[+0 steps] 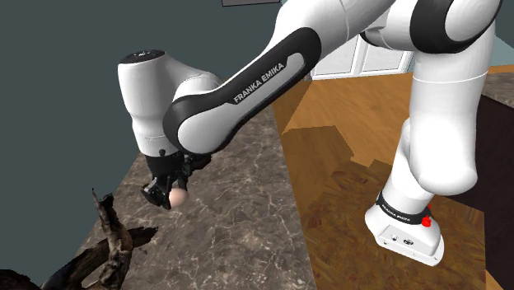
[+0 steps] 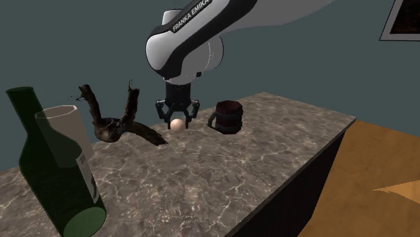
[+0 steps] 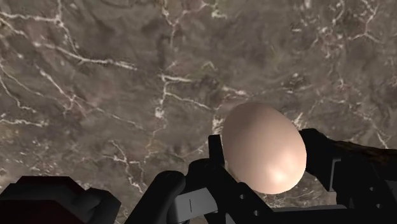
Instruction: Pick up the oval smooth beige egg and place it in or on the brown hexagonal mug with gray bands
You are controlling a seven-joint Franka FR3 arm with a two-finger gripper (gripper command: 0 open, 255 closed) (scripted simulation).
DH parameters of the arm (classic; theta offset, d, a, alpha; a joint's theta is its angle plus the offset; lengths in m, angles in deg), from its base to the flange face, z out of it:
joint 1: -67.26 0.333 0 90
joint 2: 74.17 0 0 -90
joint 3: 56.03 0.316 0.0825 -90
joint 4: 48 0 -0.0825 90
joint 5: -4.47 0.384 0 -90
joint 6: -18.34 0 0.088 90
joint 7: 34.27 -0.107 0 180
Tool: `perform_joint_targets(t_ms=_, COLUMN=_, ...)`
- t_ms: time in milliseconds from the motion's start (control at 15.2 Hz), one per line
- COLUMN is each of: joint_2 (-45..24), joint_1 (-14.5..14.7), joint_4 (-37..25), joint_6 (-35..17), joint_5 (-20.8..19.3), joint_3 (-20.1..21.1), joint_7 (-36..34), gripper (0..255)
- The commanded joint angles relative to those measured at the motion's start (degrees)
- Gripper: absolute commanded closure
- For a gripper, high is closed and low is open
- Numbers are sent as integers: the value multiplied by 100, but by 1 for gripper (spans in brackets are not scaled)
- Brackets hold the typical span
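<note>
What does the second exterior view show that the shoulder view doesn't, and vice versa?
Second exterior view: the brown mug and a green bottle. Shoulder view: the arm's base and a white door. Both: the gripper shut on the egg, the dark branch, the marble counter.

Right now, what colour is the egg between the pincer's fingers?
The egg is pale pinkish beige; clearest in wrist view.
</note>
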Motion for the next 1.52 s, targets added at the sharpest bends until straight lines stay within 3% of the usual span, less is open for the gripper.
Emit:
perform_joint_targets(t_ms=0, joint_2=54, joint_1=-15, joint_4=-90, joint_6=139, joint_5=40, joint_3=9, joint_7=35, gripper=255)
perform_joint_targets(t_ms=1188, joint_2=330, joint_1=-32, joint_4=-1096, joint_6=1387, joint_5=232, joint_3=69, joint_7=157, gripper=255)
perform_joint_targets(t_ms=1452, joint_2=236, joint_1=-326, joint_4=-1255, joint_6=1451, joint_5=297, joint_3=-111, joint_7=662, gripper=255)
